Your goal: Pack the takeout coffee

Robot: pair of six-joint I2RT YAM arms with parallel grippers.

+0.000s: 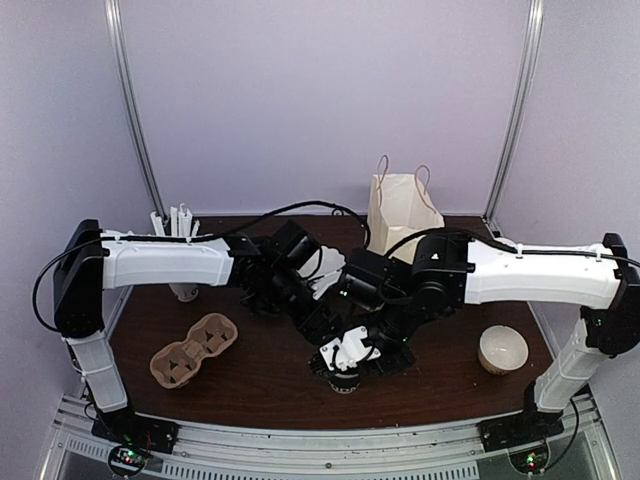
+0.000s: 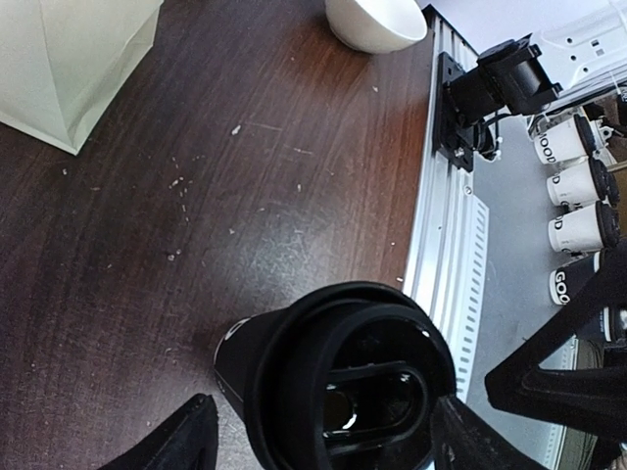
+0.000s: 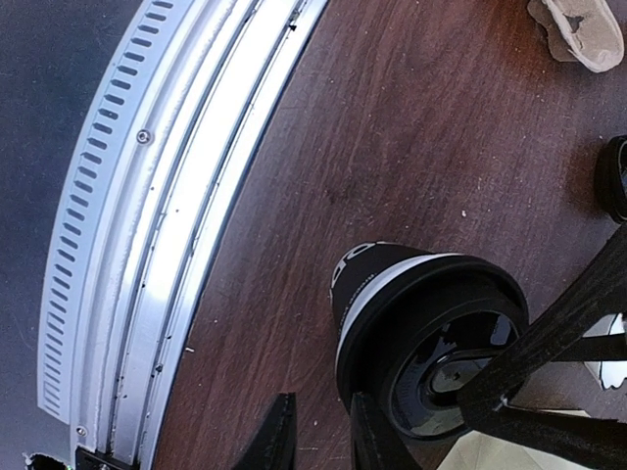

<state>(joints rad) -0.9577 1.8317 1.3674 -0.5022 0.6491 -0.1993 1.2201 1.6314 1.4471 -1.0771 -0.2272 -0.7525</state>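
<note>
Top external, coffee spot: the coffee cup (image 1: 345, 378) stands upright near the front middle of the table (image 1: 250, 390), so it's not packed yet.
Top external, arms: the left arm (image 1: 165, 260) and right arm (image 1: 540, 272) both fold in over that same spot. My guess is one grabs and the other steadies, but I can't tell which from up here.
Top external, where it could go: the paper bag (image 1: 400, 215) stands open at the back, well apart from the cup. The cardboard carrier (image 1: 193, 350) lies front-left. I reckon either could be the packing target.
Left wrist, jaws: the left gripper (image 2: 323, 399) is spread wide with a finger on each side of the cup and nothing gripped. One finger (image 2: 181, 441) is clearly off the cup wall. The other sits close to the lid rim, and I can't tell if it's touching.
Left wrist, why: looks lined up for a squeeze from the sides.
Left wrist, cup looks: round black lid (image 2: 358, 392) with a raised rim, dark lower band, a bit of white print.
Right wrist, jaws: the right gripper (image 3: 321, 401) has its fingers only slightly apart, with bare table between them and nothing held.
Right wrist, cup spot: just beside the nearer finger, not between the two.
Right wrist, why: parked next to the cup, maybe to brace it.
Right wrist, cup looks: white upper part under the black lid, black band below with white lettering. The lid seems fully seated.
</note>
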